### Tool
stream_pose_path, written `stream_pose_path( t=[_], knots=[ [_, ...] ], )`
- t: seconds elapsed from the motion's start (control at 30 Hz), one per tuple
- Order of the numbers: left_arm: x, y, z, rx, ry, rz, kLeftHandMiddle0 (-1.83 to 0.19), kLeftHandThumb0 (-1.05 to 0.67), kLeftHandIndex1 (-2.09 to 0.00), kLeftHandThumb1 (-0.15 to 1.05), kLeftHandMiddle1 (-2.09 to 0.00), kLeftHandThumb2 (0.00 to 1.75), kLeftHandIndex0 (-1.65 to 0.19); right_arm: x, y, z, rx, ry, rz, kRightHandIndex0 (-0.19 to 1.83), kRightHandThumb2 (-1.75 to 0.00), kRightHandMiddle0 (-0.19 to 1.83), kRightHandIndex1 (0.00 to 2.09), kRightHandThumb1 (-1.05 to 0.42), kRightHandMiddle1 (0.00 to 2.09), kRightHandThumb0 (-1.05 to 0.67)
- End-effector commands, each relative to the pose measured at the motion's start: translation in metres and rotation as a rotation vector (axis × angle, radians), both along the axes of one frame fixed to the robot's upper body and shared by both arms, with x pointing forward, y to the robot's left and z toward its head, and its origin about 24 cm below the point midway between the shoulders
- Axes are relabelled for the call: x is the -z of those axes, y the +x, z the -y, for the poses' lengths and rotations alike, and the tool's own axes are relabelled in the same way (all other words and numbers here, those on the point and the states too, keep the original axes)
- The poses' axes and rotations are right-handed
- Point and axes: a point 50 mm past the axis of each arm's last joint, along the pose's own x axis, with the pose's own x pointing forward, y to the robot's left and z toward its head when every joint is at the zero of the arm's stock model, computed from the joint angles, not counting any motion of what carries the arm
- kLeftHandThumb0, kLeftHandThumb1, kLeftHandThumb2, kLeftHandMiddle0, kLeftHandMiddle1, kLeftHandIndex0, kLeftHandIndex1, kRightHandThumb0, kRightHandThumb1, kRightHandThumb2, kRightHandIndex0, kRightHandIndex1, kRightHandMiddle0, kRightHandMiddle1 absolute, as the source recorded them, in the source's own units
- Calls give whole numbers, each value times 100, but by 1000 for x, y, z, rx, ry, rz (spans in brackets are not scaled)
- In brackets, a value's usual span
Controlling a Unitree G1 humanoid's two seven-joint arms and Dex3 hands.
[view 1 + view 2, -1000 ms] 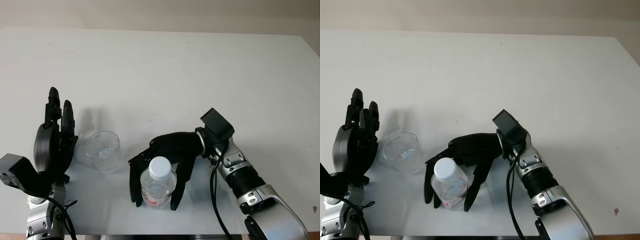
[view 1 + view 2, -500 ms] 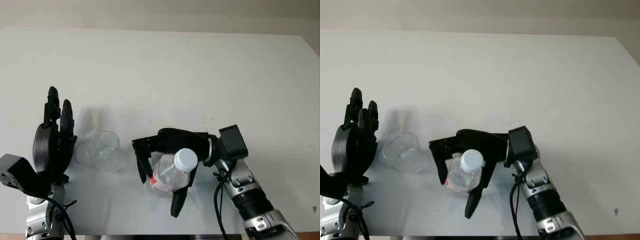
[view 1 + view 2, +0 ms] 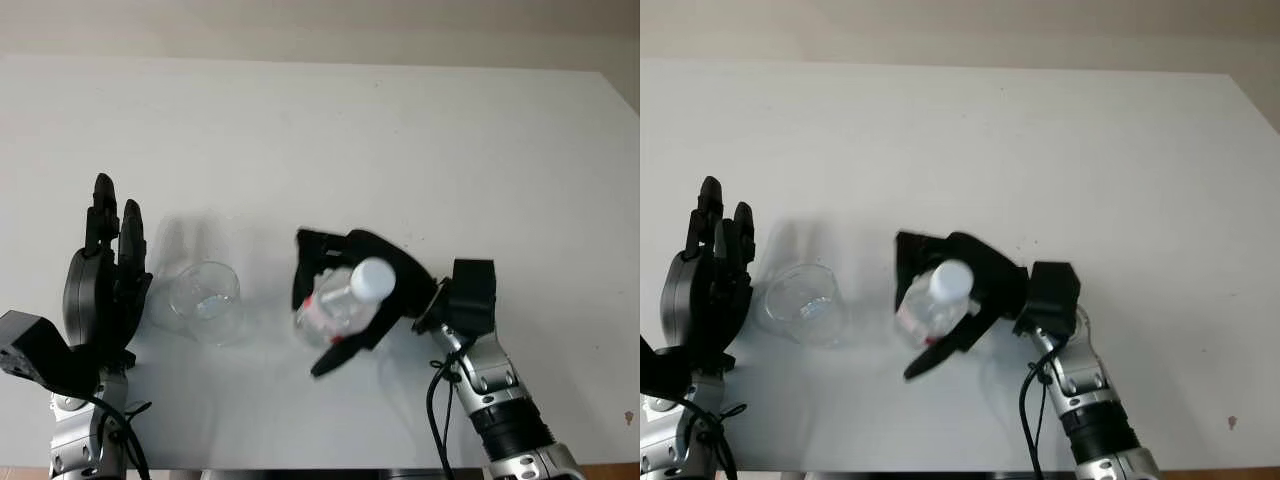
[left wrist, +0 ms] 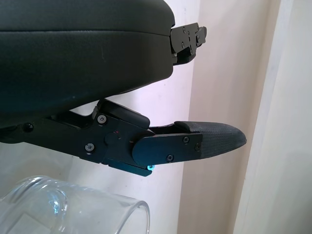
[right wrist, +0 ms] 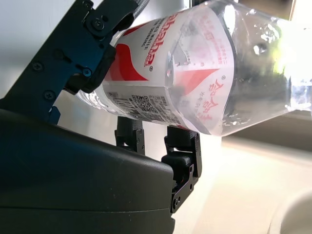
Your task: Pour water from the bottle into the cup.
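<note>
Bottle (image 3: 338, 305), capped and tilted, sits in your right hand (image 3: 350, 300), fingers wrapped around it above the table (image 3: 400, 130). Just left stands the cup (image 3: 206, 301); your left hand (image 3: 103, 290), holding nothing, is beside it.

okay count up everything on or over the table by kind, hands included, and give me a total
Bottles: 1, the clear bottle with a white cap, held by the right hand.
Cups: 1, the clear cup.
Hands: 2, the right one and the open left hand beside the cup.
Total: 4.
</note>
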Motion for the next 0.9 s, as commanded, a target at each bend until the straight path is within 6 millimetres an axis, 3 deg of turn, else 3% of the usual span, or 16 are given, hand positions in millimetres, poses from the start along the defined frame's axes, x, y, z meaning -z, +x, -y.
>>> stream_pose_path(
  t=[0.0, 0.1, 0.33, 0.53, 0.87],
  knots=[
    [2, -2, -1, 0, -6, -1, 14, -72, -5, 105, -5, 47, 16, -19, 14, -2, 76, 16, 76, 161, -46, 152, 209, -105, 209, -41],
    [2, -2, 0, -2, -6, -2, 14, -72, -5, 105, -5, 46, 16, -35, 31, -7, 180, -36, 170, 164, -51, 145, 209, -105, 209, -36],
    [3, -1, 2, -4, -4, -10, 14, -73, -5, 105, -5, 47, 17, -58, 57, -25, 293, -220, 354, 134, -39, 109, 209, -105, 209, -32],
    [4, 1, 4, 2, 3, -12, 15, -73, -5, 105, -5, 47, 18, -72, 67, -39, 334, -398, 558, 111, -32, 83, 209, -105, 209, -34],
    [5, 3, 7, -6, -8, -18, 13, -74, -5, 105, -6, 48, 17, -83, 68, -58, 367, -532, 813, 107, -24, 70, 209, -105, 209, -37]
  ],
)
